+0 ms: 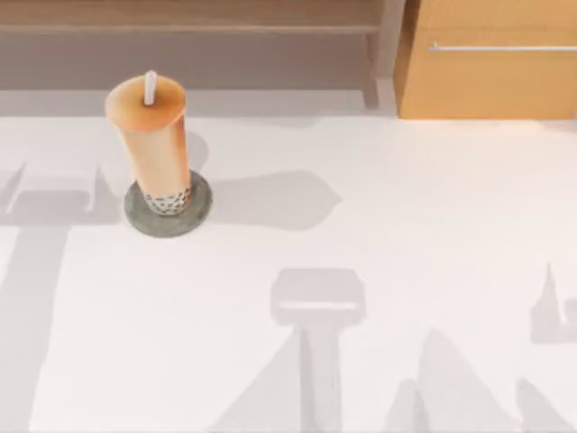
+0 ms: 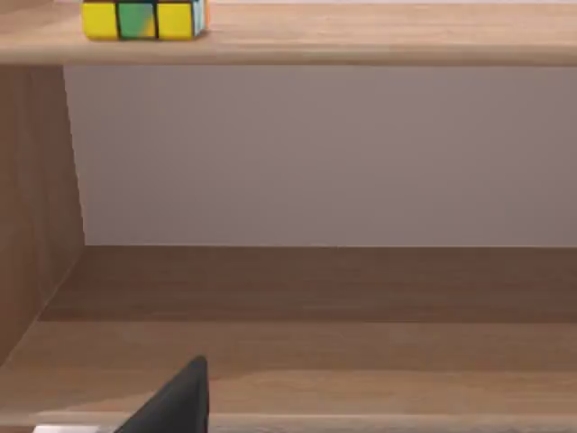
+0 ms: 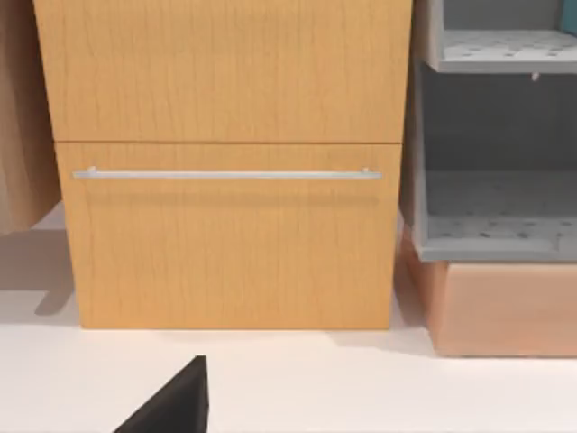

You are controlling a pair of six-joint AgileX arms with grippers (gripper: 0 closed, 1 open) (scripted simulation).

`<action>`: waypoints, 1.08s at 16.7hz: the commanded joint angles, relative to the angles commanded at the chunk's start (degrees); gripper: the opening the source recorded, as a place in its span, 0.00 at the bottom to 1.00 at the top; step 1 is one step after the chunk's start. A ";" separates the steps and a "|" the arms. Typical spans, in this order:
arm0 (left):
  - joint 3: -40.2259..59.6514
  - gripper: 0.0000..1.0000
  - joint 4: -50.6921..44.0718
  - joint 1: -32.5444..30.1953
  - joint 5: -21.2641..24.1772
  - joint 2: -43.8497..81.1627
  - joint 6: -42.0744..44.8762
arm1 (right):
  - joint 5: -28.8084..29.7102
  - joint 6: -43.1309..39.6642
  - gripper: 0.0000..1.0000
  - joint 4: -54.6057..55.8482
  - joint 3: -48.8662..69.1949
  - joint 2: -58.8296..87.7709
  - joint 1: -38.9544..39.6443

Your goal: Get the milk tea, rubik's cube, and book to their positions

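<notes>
Item 1: tall tapered clear cup of orange-tan milk tea (image 1: 160, 149), dark pearls at the base, orange lid, white straw (image 1: 150, 87). It stands upright on a flat round mottled grey disc (image 1: 142, 216) near the far left corner of the white table (image 1: 388, 234), base inside the disc's rim. Judged placed.

Handling, judged: thin plastic wall, liquid fill, top-heavy by its height, smooth and apt to slip. Best taken around the mid-body below the lid with a light squeeze, kept vertical. Avoid the straw and lid.

Item 2: yellow, green and blue rubik's cube (image 2: 142, 18), on the upper board of the brown wooden shelf (image 2: 297, 298) in the left wrist view. Judged rigid, light, flat-faced; grip on two opposite faces.

Fixtures: orange-wood drawer cabinet (image 3: 225, 162) with a silver bar handle (image 3: 225, 173); grey perforated rack (image 3: 496, 135) beside it.

Markings: no brand, label or writing legible on any item.

Left gripper (image 2: 176, 401) faces the shelf, right gripper (image 3: 176, 401) faces the cabinet. Each shows as a dark wedge; I cannot tell either one's state.
</notes>
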 joint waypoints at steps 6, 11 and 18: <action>-26.77 1.00 -1.08 -3.82 -4.61 -27.86 -0.26 | 0.00 0.00 1.00 0.00 0.00 0.00 0.00; -38.76 1.00 -1.58 -5.65 -6.82 -40.30 -0.37 | 0.00 0.00 1.00 0.00 0.00 0.00 0.00; -39.53 1.00 -1.61 -5.77 -6.97 -41.10 -0.38 | 0.00 0.00 1.00 0.00 0.01 0.00 0.00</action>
